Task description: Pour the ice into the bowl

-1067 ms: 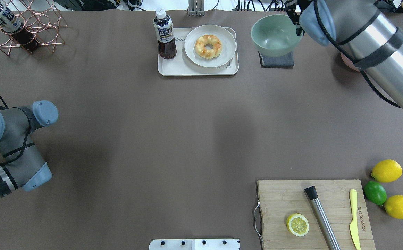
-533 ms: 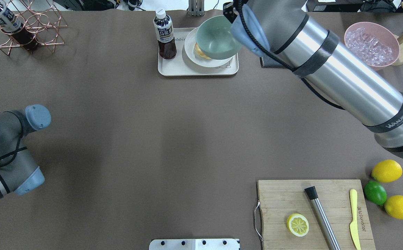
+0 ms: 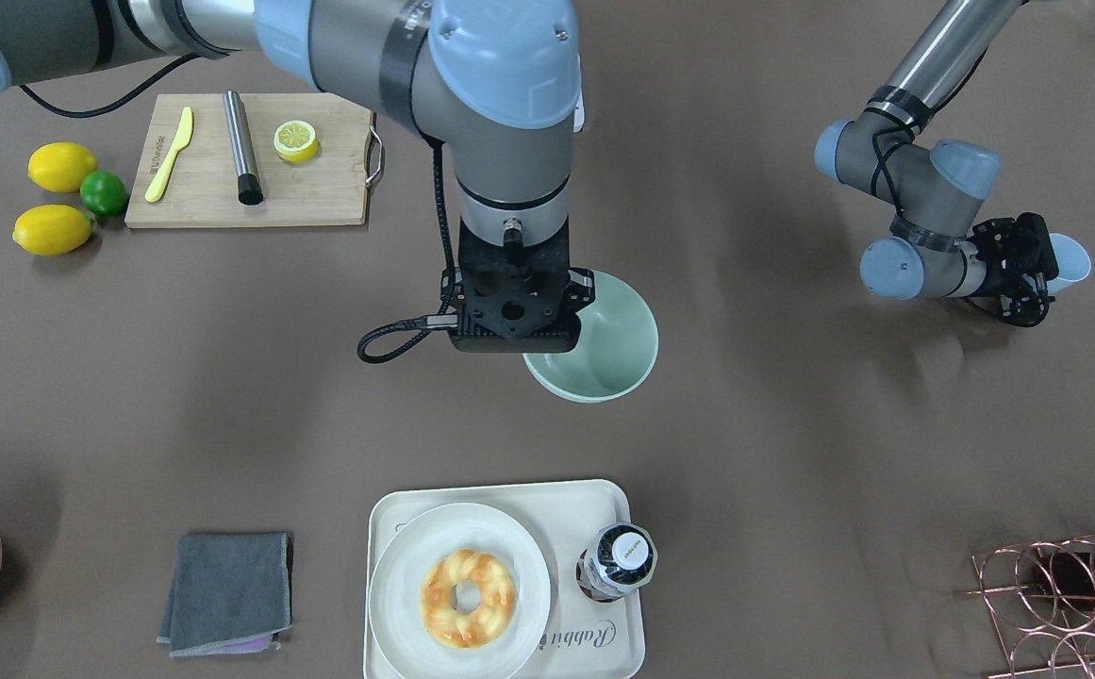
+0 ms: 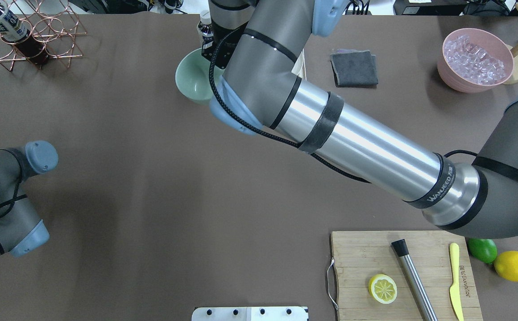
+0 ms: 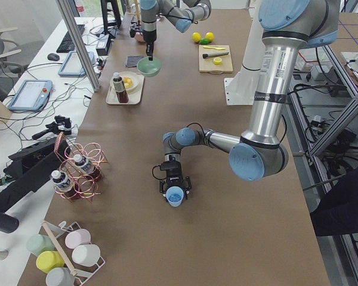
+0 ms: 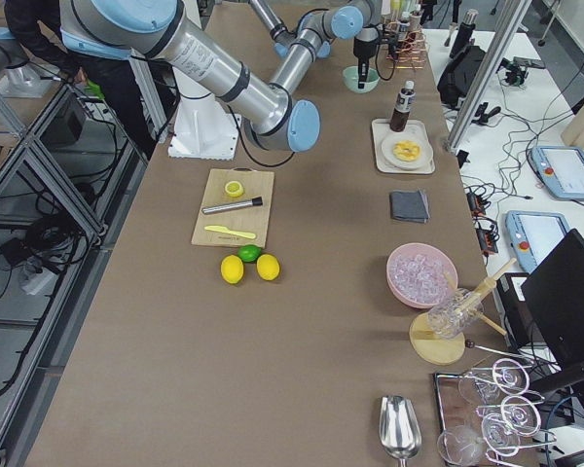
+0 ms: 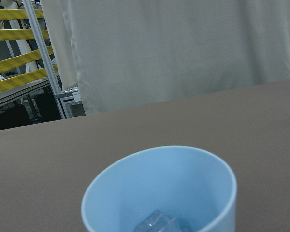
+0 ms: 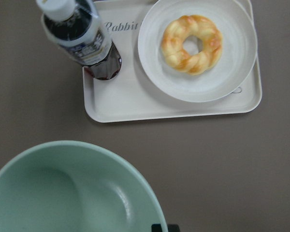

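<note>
The right arm [image 4: 366, 147] is a polished silver tube with grey joints and pale blue, screw-fastened caps. Black bands ring it, and one at lower right of the overhead frame has white lettering. A black cable [image 3: 439, 217] runs to the boxy black right end effector [image 3: 517, 321]. The left arm [image 3: 905, 170] looks alike.

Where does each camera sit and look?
Front-facing: across table, looking back; right arm, left arm, round pale mint-green bowl.
Overhead: behind arms, looking down; right arm.
Left side: table end; left arm near.
Right side: opposite end; right arm near.
Left wrist: light blue cup, clear ice.
Right wrist: bowl, white rectangular tray.
Shared: bowl, front-facing and right wrist.
</note>
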